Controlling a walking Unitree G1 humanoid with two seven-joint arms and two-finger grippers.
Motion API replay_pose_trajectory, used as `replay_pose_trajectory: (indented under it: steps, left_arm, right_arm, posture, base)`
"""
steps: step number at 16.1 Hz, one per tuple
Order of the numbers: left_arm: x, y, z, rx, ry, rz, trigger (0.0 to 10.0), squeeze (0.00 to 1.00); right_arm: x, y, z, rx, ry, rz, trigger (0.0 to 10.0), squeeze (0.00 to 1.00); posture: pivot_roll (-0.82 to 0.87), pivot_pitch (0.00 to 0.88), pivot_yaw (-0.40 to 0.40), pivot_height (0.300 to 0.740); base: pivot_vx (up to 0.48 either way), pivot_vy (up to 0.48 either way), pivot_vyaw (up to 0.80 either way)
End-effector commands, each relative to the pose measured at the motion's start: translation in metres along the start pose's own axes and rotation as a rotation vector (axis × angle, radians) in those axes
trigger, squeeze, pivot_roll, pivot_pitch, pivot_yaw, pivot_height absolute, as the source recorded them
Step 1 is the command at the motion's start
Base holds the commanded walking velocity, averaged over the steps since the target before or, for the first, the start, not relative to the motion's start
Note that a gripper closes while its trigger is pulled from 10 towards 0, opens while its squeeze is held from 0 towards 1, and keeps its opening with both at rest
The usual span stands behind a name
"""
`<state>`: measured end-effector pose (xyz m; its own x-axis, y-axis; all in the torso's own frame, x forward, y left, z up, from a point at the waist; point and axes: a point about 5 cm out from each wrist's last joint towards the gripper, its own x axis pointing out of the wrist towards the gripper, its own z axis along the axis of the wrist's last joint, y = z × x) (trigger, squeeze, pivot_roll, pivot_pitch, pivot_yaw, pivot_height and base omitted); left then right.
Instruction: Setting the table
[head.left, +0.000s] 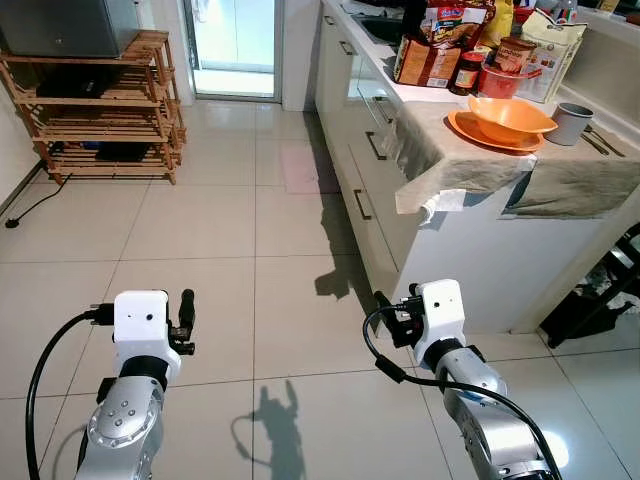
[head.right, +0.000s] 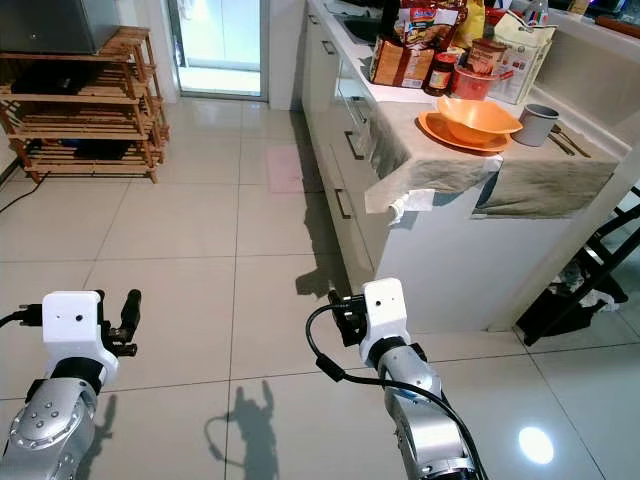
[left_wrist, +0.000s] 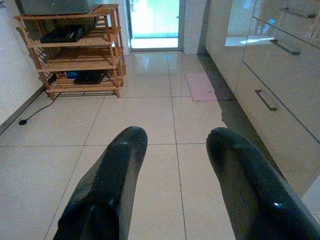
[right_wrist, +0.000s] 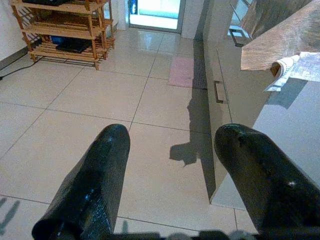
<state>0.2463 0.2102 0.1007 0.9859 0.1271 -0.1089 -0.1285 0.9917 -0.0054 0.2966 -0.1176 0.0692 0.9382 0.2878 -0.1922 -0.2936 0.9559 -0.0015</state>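
The orange bowl (head.left: 510, 117) is seated on an orange plate (head.left: 468, 130) on the cloth-covered counter (head.left: 570, 180), with a grey mug (head.left: 571, 124) just beside it and cutlery (head.left: 600, 141) past the mug. These items are located ahead of both grippers. The left gripper (left_wrist: 175, 175) and right gripper (right_wrist: 175, 175) are held over the tiled floor (head.left: 200, 240), each with fingers spread wide and holding nothing. Food packages (head.left: 430, 50) and a jar (head.left: 466, 72) are grouped behind the bowl; their printing cannot be read.
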Motion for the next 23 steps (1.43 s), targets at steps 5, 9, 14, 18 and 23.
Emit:
replay_pose_trajectory:
  steps: [5, 9, 14, 18, 23]
  left_arm:
    - [0.010, -0.030, -0.015, -0.100, 0.057, -0.132, 10.0, 0.00]
    - [0.011, -0.026, -0.019, -0.133, 0.058, -0.137, 10.0, 0.00]
    - [-0.008, 0.000, 0.018, -0.085, -0.156, -0.126, 10.0, 0.00]
    - [-0.039, 0.005, -0.003, -0.069, -0.099, -0.144, 10.0, 0.00]
    - [-0.066, 0.018, -0.055, 0.025, 0.074, -0.134, 10.0, 0.00]
  right_arm:
    - [0.025, 0.002, 0.013, 0.059, -0.015, -0.012, 10.0, 0.00]
    - [0.029, 0.003, 0.004, 0.077, -0.016, -0.005, 10.0, 0.00]
    - [-0.002, -0.027, 0.020, -0.108, -0.218, -0.043, 10.0, 0.00]
    - [-0.037, -0.036, 0.003, -0.127, -0.194, -0.019, 10.0, 0.00]
    - [-0.049, -0.041, -0.017, -0.130, -0.149, -0.074, 10.0, 0.00]
  posture:
    - [0.09, 0.000, -0.091, 0.740]
    - [0.09, 0.000, -0.086, 0.740]
    - [0.08, 0.000, -0.081, 0.740]
    - [0.07, 0.000, -0.092, 0.740]
    - [0.05, 0.000, -0.072, 0.740]
  base:
    - [0.000, 0.000, 0.00]
    - [0.000, 0.000, 0.00]
    - [0.000, 0.000, 0.00]
    - [0.000, 0.000, 0.00]
    - [0.000, 0.000, 0.00]
